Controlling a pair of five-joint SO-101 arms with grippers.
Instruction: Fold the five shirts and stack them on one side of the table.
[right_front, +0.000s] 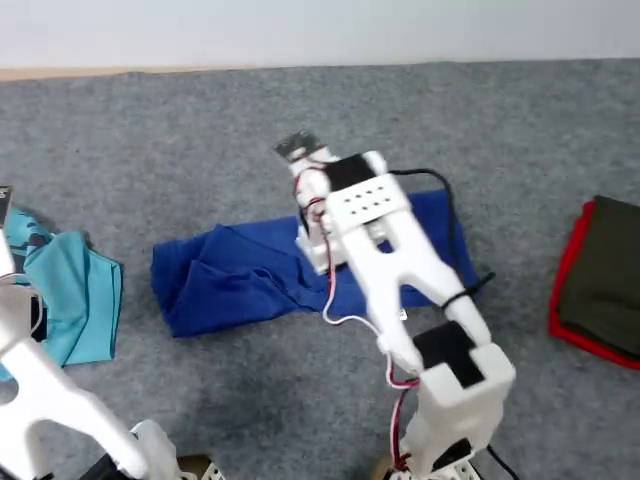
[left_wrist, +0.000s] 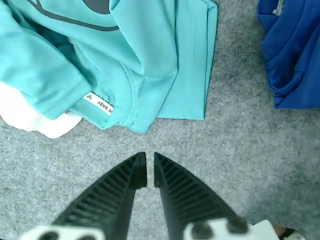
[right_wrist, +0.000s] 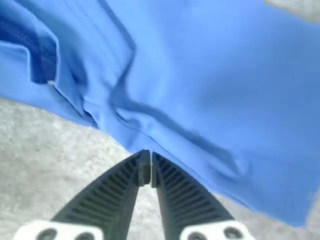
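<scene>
Left gripper (left_wrist: 150, 170), ribbed black fingers (left_wrist: 115, 195) pressed almost together on nothing, poised over the table (left_wrist: 250, 165) and its coarse grey carpeting, just short of a crumpled teal shirt (left_wrist: 150, 50) with stitched hems and a white cloth (left_wrist: 30, 120) peeking from under it. Right gripper (right_wrist: 146, 167), fingers closed tip to tip at the rumpled edge of a smooth blue shirt (right_wrist: 200, 75); possibly nipping the hem, hard to tell from so close. From above, blue shirt laid in a long band mid-table beneath the white right arm (right_front: 400, 270), teal shirt near the left edge. At the right edge, a folded stack: olive shirt (right_front: 605, 265) atop red shirt (right_front: 562, 290). Behind the table, a pale wall (right_front: 300, 30).
</scene>
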